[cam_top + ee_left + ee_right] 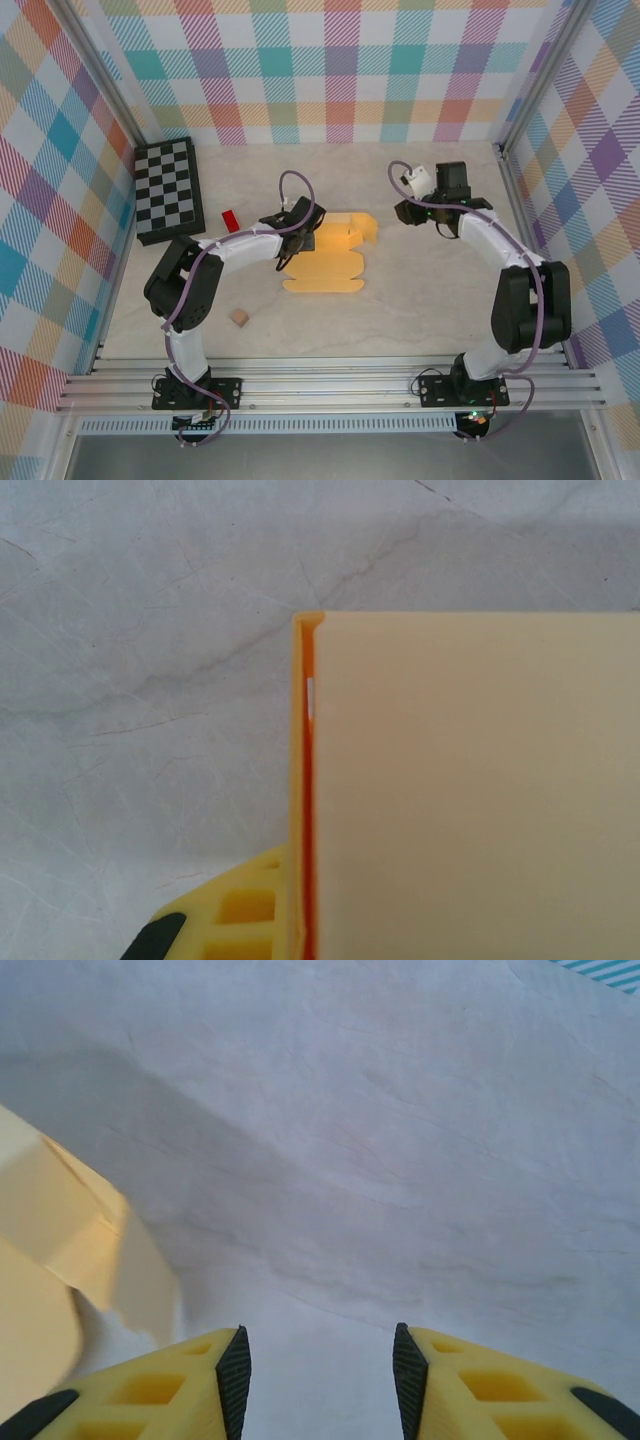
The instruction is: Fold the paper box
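Pale marbled counter (400,320) boxed in by three plaid walls (340,70), with two arms and one paper box (330,272).

Nearest, aluminium rails (330,385) carry both arm bases. Next comes one tan cube (239,317) (left of centre). The yellow-orange paper box lies mid-counter, flat with its far flaps raised. The left pincer (300,238) is pressed together on the box's card at its left side. The right pincer (320,1380) stands spread over bare counter, near the box's right. Farther back left sit one red block (230,219) and one chessboard (168,189) by the wall.
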Robot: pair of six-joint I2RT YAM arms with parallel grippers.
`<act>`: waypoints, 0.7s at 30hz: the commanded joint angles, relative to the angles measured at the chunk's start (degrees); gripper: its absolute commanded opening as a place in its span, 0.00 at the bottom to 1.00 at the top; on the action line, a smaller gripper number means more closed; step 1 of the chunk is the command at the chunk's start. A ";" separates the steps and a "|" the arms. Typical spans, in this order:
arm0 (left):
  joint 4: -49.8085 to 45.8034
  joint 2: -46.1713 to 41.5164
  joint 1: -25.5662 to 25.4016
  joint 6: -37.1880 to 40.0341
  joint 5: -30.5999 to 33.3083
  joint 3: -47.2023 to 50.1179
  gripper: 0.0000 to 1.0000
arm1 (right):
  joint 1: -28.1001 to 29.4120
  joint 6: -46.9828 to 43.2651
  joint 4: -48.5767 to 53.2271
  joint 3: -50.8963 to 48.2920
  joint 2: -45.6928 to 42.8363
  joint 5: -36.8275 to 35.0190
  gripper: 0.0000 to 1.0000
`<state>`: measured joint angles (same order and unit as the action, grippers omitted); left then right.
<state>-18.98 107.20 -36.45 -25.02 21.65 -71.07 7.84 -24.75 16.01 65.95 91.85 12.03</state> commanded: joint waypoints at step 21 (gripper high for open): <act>-0.26 1.08 0.41 3.57 -4.44 1.25 0.00 | 6.54 -33.08 14.25 12.27 19.94 20.43 0.48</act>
<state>-17.61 107.20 -36.45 -22.44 20.23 -70.74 13.23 -54.61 27.81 78.06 112.18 27.09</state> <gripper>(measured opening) 0.077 0.483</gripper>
